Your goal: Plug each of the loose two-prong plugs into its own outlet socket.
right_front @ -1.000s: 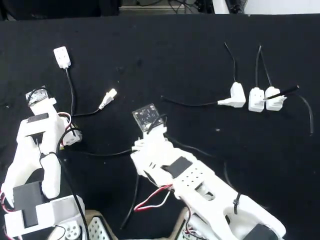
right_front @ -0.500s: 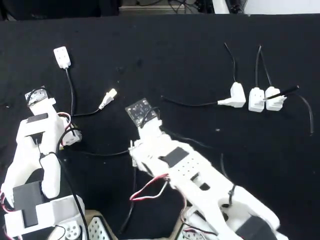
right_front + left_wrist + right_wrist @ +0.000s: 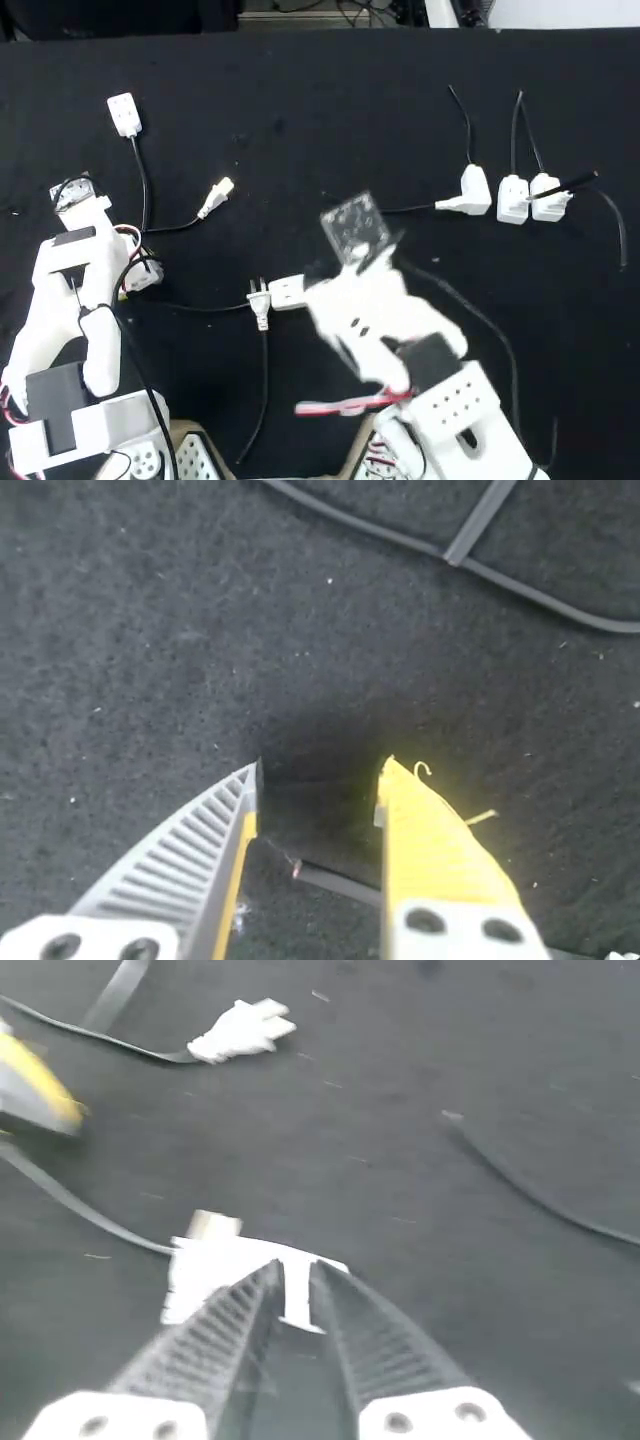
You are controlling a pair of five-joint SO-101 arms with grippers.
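Observation:
My right gripper is shut and empty above the mat, near a white two-prong plug. In the high view this plug lies at mid-table at the tip of the right gripper, with a black cord running down from it. My left gripper is open just above the black mat, and a thin black cord crosses between its fingers. It sits at the left. A second loose white plug lies beyond, and a white outlet socket sits at the far left.
Three white plug-and-socket pieces with black cords sit in a row at the far right. Black cords trail over the mat between the arms. The black mat covers the whole table.
The right arm has swung its body to the right, and the white plug now shows at its tip with the prongs pointing up. The left arm has kept still.

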